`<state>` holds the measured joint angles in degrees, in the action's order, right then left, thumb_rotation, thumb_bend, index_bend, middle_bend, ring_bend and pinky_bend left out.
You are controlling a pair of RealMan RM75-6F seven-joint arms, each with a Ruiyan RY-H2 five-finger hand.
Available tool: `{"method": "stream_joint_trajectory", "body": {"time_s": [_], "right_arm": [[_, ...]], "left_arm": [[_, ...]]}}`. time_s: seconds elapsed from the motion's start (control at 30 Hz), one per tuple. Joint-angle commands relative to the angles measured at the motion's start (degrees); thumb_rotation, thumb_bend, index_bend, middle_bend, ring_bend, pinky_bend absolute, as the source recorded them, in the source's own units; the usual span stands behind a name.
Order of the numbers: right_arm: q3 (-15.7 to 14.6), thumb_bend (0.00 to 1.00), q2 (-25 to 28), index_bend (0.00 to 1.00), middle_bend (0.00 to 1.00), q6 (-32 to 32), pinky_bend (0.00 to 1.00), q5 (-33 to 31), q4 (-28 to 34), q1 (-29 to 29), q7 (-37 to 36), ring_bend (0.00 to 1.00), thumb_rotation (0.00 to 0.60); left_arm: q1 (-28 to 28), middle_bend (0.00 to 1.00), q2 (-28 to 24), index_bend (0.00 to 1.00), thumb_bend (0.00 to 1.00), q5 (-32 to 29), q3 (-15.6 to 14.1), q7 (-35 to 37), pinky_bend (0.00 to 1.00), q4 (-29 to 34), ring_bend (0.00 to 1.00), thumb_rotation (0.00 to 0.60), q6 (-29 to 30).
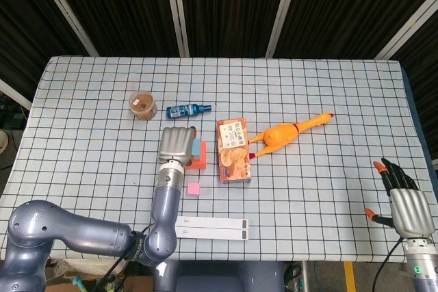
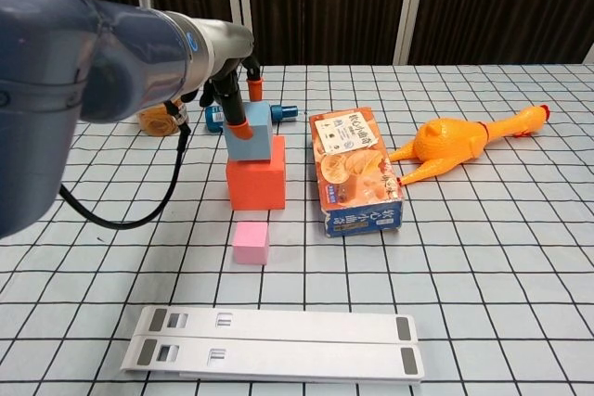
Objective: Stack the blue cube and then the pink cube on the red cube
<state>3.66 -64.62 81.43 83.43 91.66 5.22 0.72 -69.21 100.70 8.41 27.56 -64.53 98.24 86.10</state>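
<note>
Checked cloth covers the desk (image 2: 520,257). Mid-desk, the left robot hand (image 2: 234,99) grips the blue cube (image 2: 251,133) resting on the red cube (image 2: 257,173); letting go crookedly could topple it onto the pink cube (image 2: 251,242) just in front. The right robot hand (image 1: 405,203) hangs empty, fingers spread.

My left hand (image 2: 234,90) holds the blue cube (image 2: 249,134), which rests on top of the red cube (image 2: 256,173). My orange-tipped fingers (image 2: 238,127) lie against the blue cube's front and rear. The pink cube (image 2: 251,242) sits on the checked table (image 2: 483,257) just in front of the red cube. A snack box (image 2: 355,170) lies to the right, with a rubber chicken (image 2: 459,145) beyond it.
</note>
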Motion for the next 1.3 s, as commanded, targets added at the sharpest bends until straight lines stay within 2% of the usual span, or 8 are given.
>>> {"method": "stream_joint_trajectory", "body": {"time_s": [0.03,1.03,1.3], "right_arm": [[0.0,0.16,0.0,0.1,0.07,0.0,0.21,0.0,0.1,0.0,0.1,0.1,0.6],[0.0,0.16,0.0,0.1,0.07,-0.3,0.21,-0.2,0.1,0.1,0.3,0.1,0.6],[0.0,0.16,0.1,0.1,0.07,-0.3,0.21,-0.4,0.1,0.1,0.5,0.1,0.6]], "left_arm": [[0.0,0.93,0.0,0.36,0.31,0.1,0.0,-0.2,0.77,0.2,0.76,0.6,0.1],[0.2,0.92,0.8,0.33,0.31,0.6,0.2,-1.1,0.77,-0.3,0.75,0.6,0.5],[0.2,0.92,0.8,0.28,0.31,1.0,0.3,-1.3,0.77,0.3,0.75,0.6,0.4]]}}
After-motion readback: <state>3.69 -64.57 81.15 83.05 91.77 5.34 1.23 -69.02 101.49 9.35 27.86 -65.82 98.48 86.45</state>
